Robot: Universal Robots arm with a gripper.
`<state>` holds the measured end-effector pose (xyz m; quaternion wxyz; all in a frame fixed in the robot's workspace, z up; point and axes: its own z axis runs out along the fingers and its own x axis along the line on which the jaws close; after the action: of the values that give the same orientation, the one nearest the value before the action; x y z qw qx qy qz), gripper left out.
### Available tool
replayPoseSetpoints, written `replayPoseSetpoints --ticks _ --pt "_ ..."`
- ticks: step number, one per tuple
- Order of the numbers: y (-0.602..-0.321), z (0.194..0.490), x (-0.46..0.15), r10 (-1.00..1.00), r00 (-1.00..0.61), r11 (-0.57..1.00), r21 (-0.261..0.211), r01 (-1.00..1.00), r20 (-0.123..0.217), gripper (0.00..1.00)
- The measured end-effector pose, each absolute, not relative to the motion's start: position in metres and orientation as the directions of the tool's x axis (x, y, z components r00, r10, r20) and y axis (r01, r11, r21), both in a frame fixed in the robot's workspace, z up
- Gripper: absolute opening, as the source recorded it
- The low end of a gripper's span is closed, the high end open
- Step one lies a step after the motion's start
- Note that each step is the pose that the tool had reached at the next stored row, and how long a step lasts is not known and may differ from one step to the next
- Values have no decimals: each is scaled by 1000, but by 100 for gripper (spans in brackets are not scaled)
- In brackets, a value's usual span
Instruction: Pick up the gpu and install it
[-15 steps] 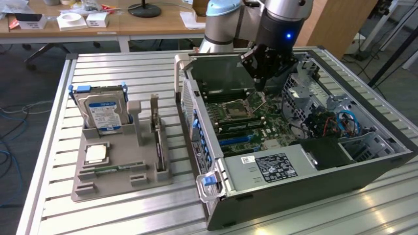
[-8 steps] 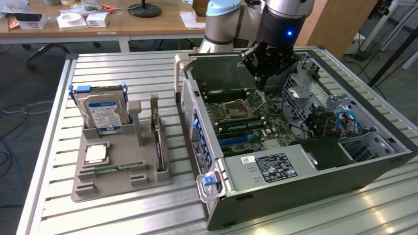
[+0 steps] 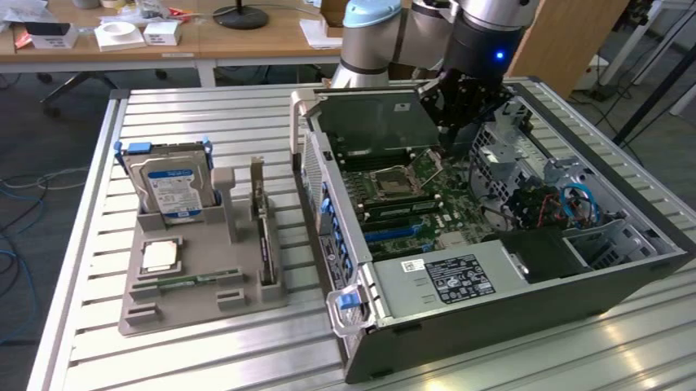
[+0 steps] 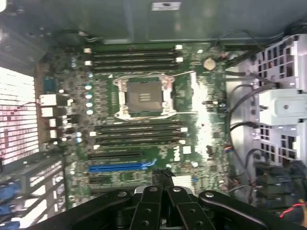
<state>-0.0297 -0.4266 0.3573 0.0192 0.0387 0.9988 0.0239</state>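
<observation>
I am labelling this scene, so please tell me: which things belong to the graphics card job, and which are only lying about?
For the job: gripper, open computer case, motherboard, blue slot, upright card in the grey holder (probably the graphics card).

Lying about: hard drive, processor chip, white boxes on the desk behind.

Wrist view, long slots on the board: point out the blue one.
The blue slot lies between the processor socket and the claw. It alone is bright blue; the other long slots are black.
</observation>
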Motion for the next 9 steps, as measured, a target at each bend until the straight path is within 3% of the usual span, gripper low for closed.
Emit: replayPoseSetpoints --ticks 9 --pt "-427 357 11 78 -996 996 50 76 -36 10"
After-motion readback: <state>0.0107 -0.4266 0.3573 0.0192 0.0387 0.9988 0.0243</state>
